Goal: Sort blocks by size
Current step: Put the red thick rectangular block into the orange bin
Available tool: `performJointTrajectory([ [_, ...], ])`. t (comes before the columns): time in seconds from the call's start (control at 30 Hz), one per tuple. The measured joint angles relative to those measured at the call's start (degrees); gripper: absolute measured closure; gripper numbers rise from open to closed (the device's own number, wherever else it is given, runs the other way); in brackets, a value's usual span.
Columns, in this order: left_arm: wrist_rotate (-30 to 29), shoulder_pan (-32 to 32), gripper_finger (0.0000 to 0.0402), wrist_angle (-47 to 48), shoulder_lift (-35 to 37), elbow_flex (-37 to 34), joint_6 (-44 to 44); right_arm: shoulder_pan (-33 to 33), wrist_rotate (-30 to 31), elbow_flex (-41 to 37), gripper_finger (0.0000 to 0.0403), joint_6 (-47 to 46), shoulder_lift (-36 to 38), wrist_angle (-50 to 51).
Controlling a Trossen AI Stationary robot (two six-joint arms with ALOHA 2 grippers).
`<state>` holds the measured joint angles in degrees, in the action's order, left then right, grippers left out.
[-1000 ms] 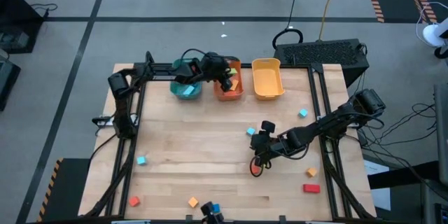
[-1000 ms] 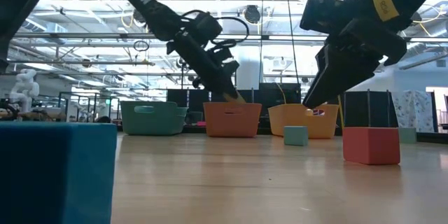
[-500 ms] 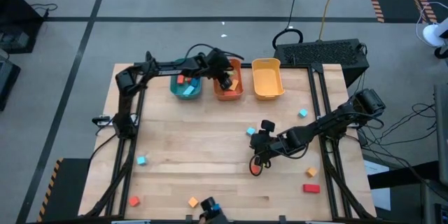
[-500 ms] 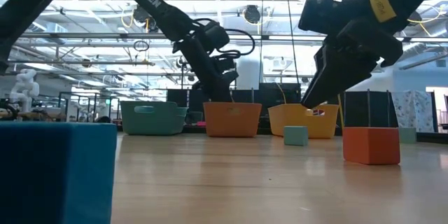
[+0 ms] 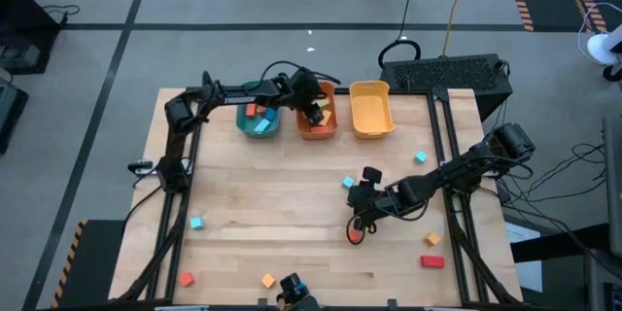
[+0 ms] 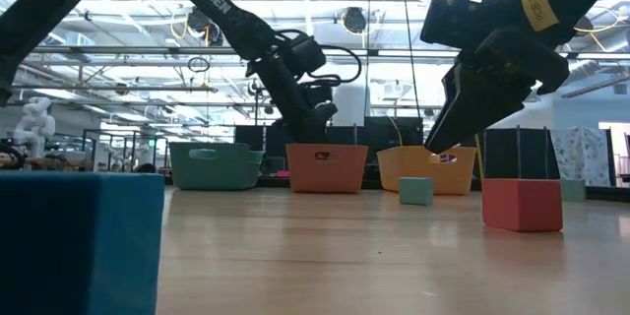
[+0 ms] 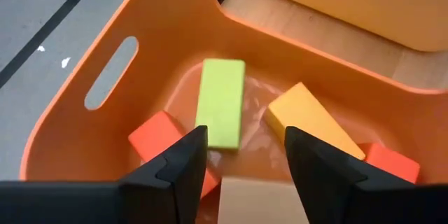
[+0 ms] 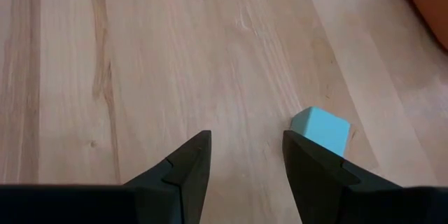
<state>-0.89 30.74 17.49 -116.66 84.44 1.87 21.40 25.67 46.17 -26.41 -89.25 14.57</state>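
Observation:
My left gripper point(image 5: 313, 107) hangs over the orange bin point(image 5: 319, 131), fingers open point(image 7: 245, 136). In that bin lie a green bar point(image 7: 220, 102), a yellow bar point(image 7: 311, 119), red-orange blocks point(image 7: 155, 134) and a tan block point(image 7: 248, 199) just below my fingers. My right gripper point(image 5: 360, 204) stands open point(image 8: 245, 140) over bare wood mid-table, a light blue cube point(image 8: 320, 129) just beside one finger, apart from it. Loose blocks lie about: blue point(image 5: 196, 223), red point(image 5: 186, 279), orange point(image 5: 267, 280), blue point(image 5: 420, 156), orange point(image 5: 431, 239), red point(image 5: 432, 261).
A teal bin point(image 5: 258, 124) holding blocks and a yellow bin point(image 5: 371, 112) flank the orange one along the table's far edge. In the low view a large teal block point(image 6: 79, 241) sits close at the left and a red block point(image 6: 522, 205) at the right.
My left gripper has stayed over the orange bin, and its fingers have spread. The right arm has not moved.

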Motion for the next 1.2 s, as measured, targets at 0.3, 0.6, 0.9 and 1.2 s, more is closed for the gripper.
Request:
performJointTrajectory([
  [0.3, 0.8, -1.8, 0.0215, 2.1, 4.0, 0.0, 1.6, 0.0, -0.1, 0.0, 0.0238, 0.4, 0.0, 3.7],
  [0.6, 0.8, -9.1, 0.0215, 4.3, 8.2, -0.2, 3.3, 1.5, -6.9, 0.0, 0.0238, -3.1, 0.0, 15.4],
  [0.9, 0.3, -20.3, 0.0215, -1.2, 8.8, -1.2, 2.7, 5.8, -18.7, 4.2, 0.0238, -4.9, 0.0, 32.7],
  [1.2, -3.5, -29.4, 0.0214, -6.7, 8.8, -1.2, 3.5, 14.4, -25.6, 10.3, 0.0238, -14.8, 0.0, 48.1],
])
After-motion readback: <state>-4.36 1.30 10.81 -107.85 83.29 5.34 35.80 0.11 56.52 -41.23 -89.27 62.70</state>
